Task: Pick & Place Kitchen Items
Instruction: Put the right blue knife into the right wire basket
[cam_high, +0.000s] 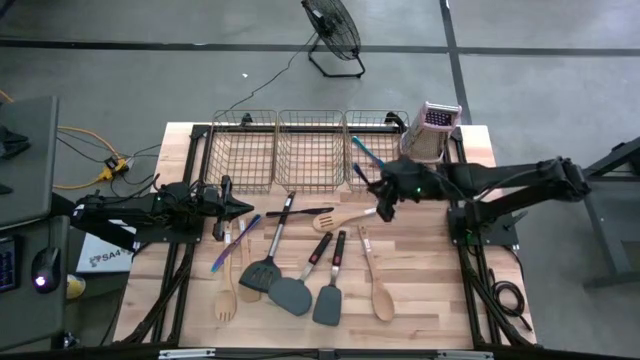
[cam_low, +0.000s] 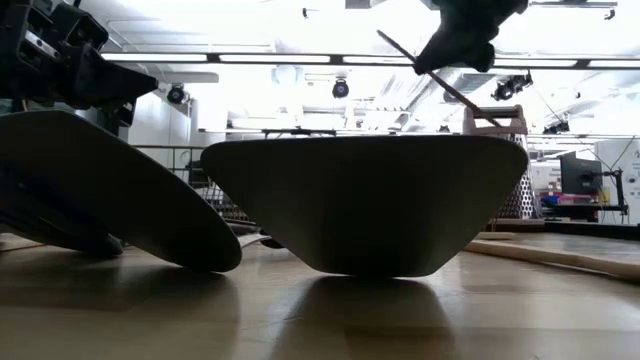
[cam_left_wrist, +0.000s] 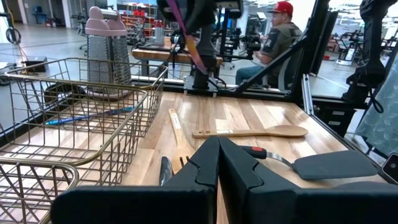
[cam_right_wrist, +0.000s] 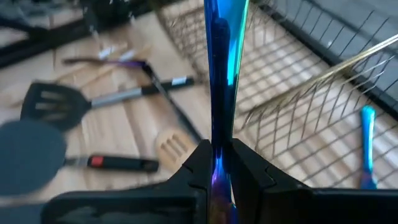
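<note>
The slim blue/purple utensil is clamped in my right gripper, fingers shut on its lower end, rest of it sticking up and out; in the high view the gripper sits just in front of the right basket, above the table, near the wooden spoon lying at the table's middle. Another blue piece already lies inside that basket. Box grater stands upright just beside the basket's right end.

Rest of the utensils spread on the wood btwn my two arms: slotted dark spatula, solid grey spatula, another grey spatula, pale wooden fork, second wooden spoon, purple piece.

My left gripper waits at the table's left side, fingers pressed together w/ nothing in them. Middle basket & left basket sit along the far edge. A person sits in the room beyond
</note>
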